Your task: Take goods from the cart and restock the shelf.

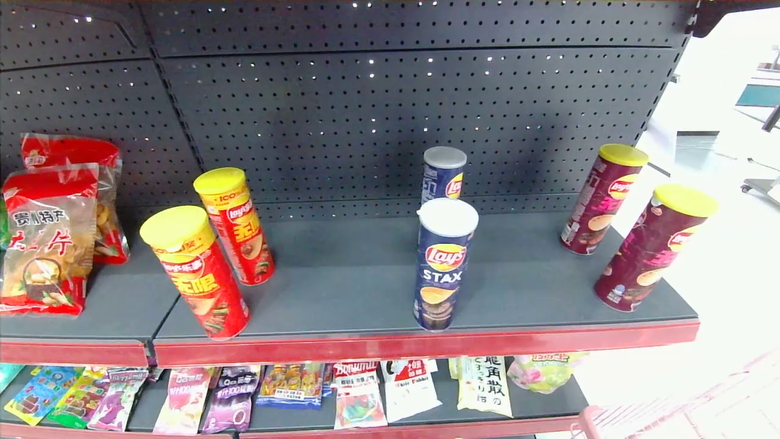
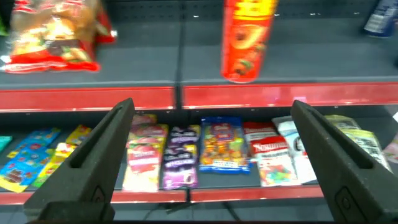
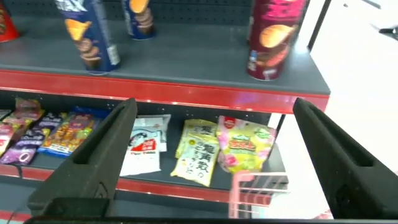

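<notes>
Two red-and-clear plastic snack bags (image 1: 49, 244) lean at the left edge of the head view on the dark grey metal shelf (image 1: 353, 286) with its red front lip. Next come two red cardboard canisters (image 1: 195, 271) with yellow lids left of centre, two blue canisters (image 1: 442, 268) with pale lids in the middle, and two maroon canisters (image 1: 652, 250) with yellow lids at the right. The pink wire cart (image 1: 664, 414) sits in the lower right corner; I cannot tell what it holds. My left gripper (image 2: 212, 106) and right gripper (image 3: 214, 102) both hang spread wide and empty before the shelf's front. If the cart holds tubes like these, I judge them light, stiff yet crushable, glossy and quick to topple. I would take one across its mid-body with a gentle squeeze.
</notes>
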